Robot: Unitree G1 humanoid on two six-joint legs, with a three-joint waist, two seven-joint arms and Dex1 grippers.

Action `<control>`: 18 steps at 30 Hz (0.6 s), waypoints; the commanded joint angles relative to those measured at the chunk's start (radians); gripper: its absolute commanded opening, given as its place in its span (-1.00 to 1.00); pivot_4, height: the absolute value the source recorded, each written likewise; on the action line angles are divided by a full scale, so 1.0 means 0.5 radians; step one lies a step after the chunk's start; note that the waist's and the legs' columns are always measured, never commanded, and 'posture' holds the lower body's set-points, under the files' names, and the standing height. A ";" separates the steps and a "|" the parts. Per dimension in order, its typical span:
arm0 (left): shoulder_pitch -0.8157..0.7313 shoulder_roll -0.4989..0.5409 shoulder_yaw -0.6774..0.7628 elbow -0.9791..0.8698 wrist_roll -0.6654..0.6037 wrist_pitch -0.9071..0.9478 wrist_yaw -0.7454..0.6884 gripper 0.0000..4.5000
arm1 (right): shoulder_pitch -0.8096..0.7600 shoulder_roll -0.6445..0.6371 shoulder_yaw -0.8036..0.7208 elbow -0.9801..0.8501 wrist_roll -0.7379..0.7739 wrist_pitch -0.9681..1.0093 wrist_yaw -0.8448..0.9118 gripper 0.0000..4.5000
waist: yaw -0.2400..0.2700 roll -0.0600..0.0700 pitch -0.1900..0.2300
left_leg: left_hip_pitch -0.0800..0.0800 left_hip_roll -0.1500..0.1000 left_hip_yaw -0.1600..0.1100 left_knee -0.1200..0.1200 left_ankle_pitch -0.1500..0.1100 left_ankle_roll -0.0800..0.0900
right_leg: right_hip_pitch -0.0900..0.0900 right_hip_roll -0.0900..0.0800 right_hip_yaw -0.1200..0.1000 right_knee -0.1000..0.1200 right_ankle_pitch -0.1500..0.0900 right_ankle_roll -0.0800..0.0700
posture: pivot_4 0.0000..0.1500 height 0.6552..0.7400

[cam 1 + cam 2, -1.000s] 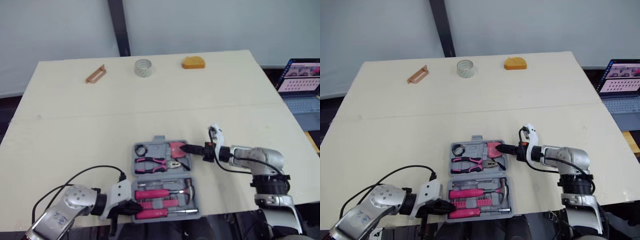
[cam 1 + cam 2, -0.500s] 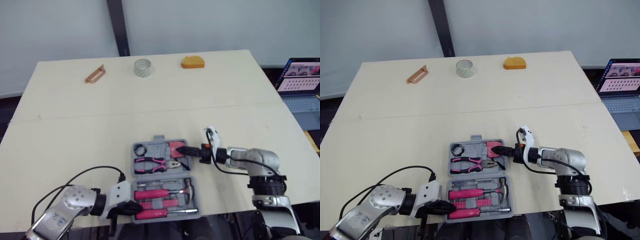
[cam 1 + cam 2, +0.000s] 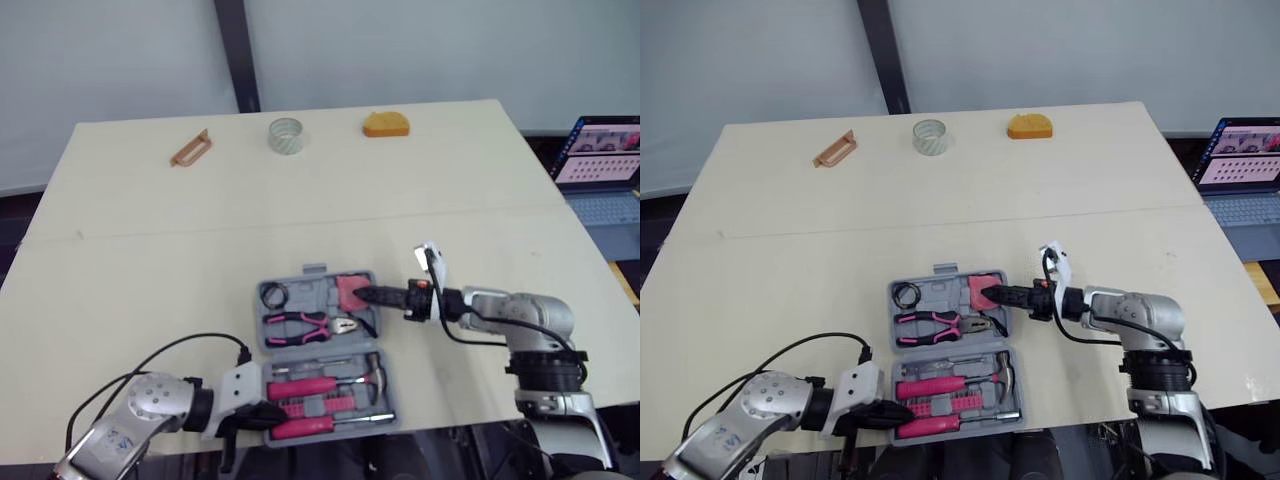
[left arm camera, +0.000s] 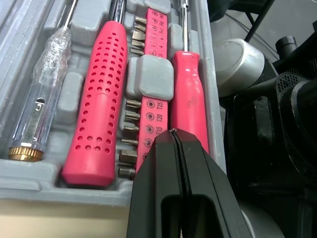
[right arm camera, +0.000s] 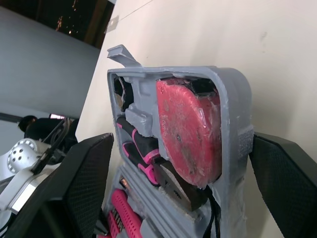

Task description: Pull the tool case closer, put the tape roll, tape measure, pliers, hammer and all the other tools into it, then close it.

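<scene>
Three things sit along the worktop's (image 3: 150, 260) far edge: one tape roll (image 3: 285, 135), one orange block (image 3: 386, 124) and one tan handle (image 3: 190, 150). The open tool case (image 3: 300, 290) near the front holds one tape measure (image 3: 352, 290), one pliers (image 3: 305, 325) and one hammer (image 3: 370, 376). The left gripper (image 3: 272, 412), pinched together, meets its front corner; the right gripper (image 3: 372, 297), spread wide, straddles its right side.

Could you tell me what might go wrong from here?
The tool case already sits at the table's near edge, the left claw shut at its front corner; more pulling could tip it off.
The right claw, open around the wall beside the tape measure, could shove the case askew.
</scene>
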 commanded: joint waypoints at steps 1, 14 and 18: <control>0.053 0.000 -0.032 0.094 0.065 0.027 0.030 -1.00 | 0.023 -0.068 0.025 -0.208 0.123 -0.002 0.129 0.95 | 0.000 0.000 0.000 | 0.000 0.000 0.000 0.000 0.000 0.000 | 0.000 0.000 0.000 0.000 0.000 0.000 | 1.00 1.00; 0.130 -0.071 0.096 0.087 -0.064 0.057 0.054 -1.00 | 0.052 -0.307 0.086 -0.487 0.292 0.038 0.296 0.95 | 0.004 0.000 0.000 | 0.000 0.000 0.000 0.001 0.000 0.000 | 0.000 0.000 0.000 0.000 0.000 0.000 | 1.00 1.00; 0.269 -0.031 0.311 -0.035 -0.233 0.149 0.056 -1.00 | 0.072 -0.375 0.105 -0.582 0.370 0.089 0.343 0.95 | 0.000 0.000 0.000 | 0.000 0.001 0.000 0.000 -0.001 0.001 | 0.000 0.000 0.000 -0.001 0.000 0.000 | 1.00 1.00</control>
